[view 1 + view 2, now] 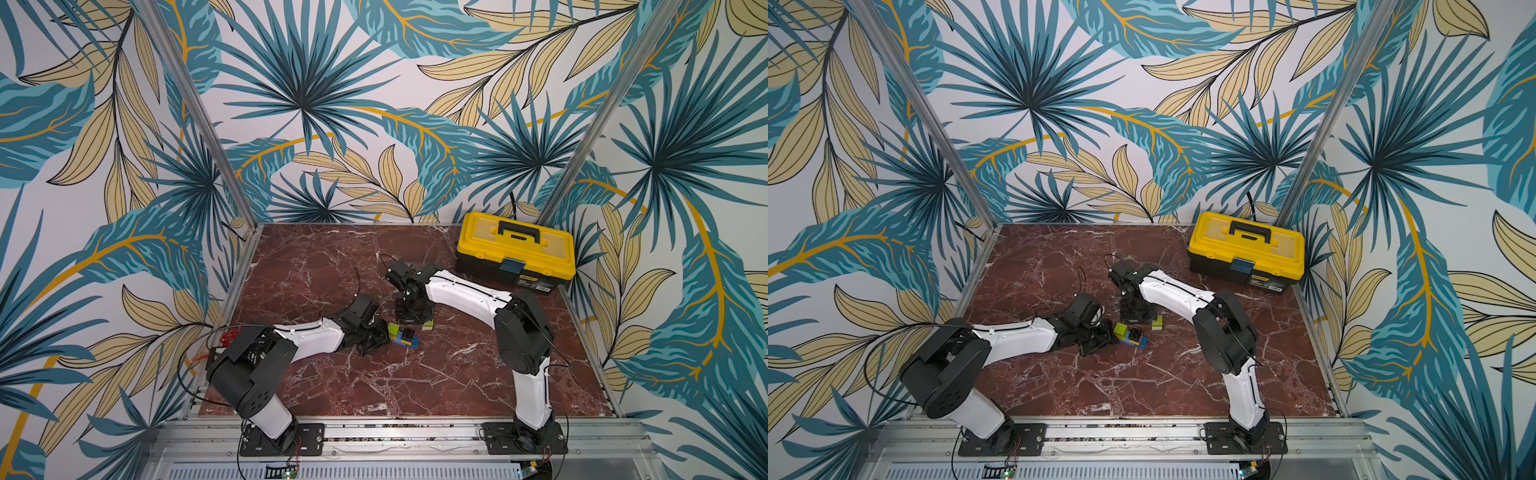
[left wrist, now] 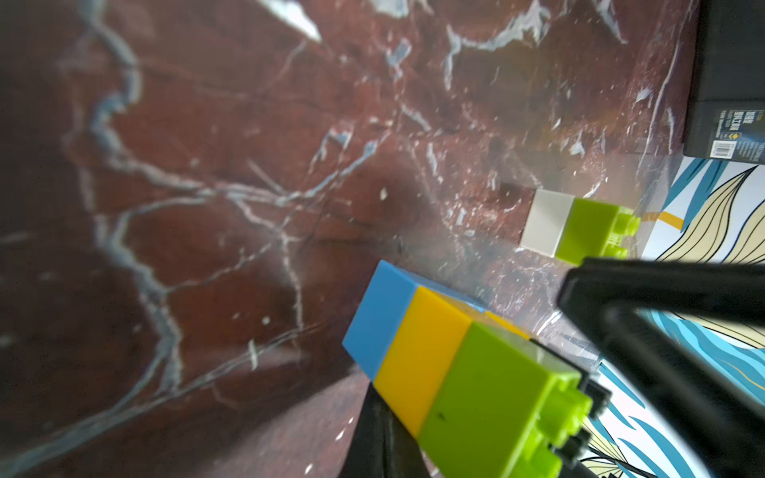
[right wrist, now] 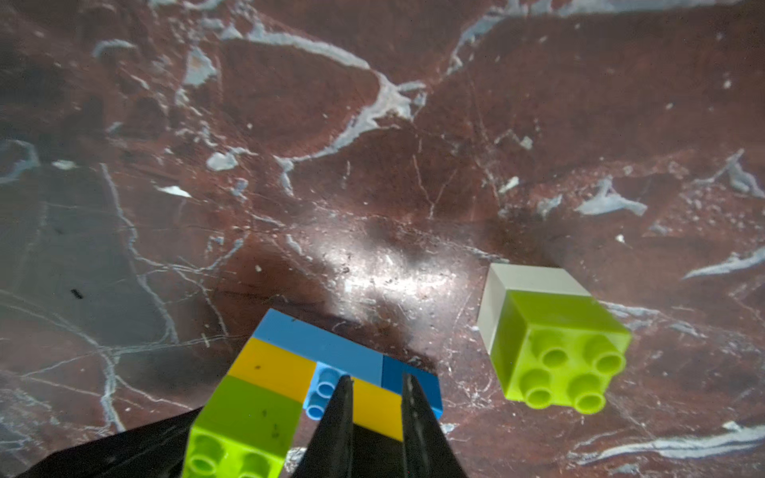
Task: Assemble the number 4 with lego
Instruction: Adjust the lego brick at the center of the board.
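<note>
Near the middle of the marble table (image 1: 316, 270) sat the unfinished number 4 (image 1: 403, 337), held from one side. The left gripper (image 1: 385, 336), at its 9 o'clock, was closed beside the green-and-yellow arm. The right gripper (image 3: 378, 385), at its 12 o'clock, pinched the yellow brick of the other arm. The green-and-white stem (image 3: 550, 339) lay loose just beside the figure at 2 o'clock, not joined to it. The yellow toolbox (image 1: 515, 245) stood well apart toward 1 o'clock.

Worktop (image 1: 316, 266) far-left & near side open. Toolbox (image 1: 515, 249) blocks far-right corner. Ctr tight: left arm (image 1: 316, 336), right arm (image 1: 461, 291) crowd brick figure (image 1: 404, 336); green-white stack (image 1: 428, 323) just beside.
</note>
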Tool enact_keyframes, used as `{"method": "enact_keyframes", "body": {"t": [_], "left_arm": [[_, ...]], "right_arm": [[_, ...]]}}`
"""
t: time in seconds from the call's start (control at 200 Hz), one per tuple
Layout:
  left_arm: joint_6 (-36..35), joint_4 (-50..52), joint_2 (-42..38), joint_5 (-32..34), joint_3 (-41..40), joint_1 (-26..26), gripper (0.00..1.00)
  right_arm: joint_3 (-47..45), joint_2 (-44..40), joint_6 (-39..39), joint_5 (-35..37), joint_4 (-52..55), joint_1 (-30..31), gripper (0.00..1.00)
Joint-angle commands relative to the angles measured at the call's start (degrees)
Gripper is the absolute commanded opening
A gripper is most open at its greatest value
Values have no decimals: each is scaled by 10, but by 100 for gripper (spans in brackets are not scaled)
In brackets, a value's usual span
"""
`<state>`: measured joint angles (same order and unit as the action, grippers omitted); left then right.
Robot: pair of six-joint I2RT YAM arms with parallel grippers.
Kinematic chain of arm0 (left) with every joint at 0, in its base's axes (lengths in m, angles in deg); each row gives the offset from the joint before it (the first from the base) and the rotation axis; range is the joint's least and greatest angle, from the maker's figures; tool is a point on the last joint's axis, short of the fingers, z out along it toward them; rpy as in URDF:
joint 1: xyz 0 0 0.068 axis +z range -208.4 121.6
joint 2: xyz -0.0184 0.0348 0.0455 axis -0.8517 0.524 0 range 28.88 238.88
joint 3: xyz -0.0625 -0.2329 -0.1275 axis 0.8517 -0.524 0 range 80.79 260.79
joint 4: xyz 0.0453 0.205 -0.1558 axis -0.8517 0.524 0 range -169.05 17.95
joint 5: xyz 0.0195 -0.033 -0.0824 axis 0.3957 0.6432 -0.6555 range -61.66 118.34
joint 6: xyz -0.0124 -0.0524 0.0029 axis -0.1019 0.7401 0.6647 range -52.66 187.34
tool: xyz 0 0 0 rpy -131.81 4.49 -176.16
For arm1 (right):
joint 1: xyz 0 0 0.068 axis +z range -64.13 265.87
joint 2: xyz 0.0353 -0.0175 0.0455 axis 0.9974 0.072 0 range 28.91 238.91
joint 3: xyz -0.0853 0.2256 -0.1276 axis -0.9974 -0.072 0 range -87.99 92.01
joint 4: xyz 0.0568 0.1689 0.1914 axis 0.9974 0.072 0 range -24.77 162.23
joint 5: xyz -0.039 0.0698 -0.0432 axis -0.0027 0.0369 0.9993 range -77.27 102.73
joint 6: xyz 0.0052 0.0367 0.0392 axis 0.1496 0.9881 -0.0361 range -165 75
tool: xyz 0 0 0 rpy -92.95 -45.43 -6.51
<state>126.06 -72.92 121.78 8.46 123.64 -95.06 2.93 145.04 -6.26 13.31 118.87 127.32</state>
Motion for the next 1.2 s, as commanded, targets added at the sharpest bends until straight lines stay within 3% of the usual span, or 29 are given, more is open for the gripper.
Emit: {"method": "enact_keyframes", "body": {"t": [0.0,0.611,0.911,1.066,1.197], "left_arm": [[-15,24,13,18,31,1,5],[-36,37,41,-1,64,26,6],[-23,-7,34,-25,42,26,9],[-24,-5,22,-28,36,26,10],[-35,39,-16,6,34,39,10]], "right_arm": [[-21,-26,4,-2,-7,1,21],[-113,-80,39,-26,-56,37,22],[-122,-147,51,86,-17,68,23],[-129,-181,58,129,-12,91,30],[-130,-200,66,161,-6,119,41]]}}
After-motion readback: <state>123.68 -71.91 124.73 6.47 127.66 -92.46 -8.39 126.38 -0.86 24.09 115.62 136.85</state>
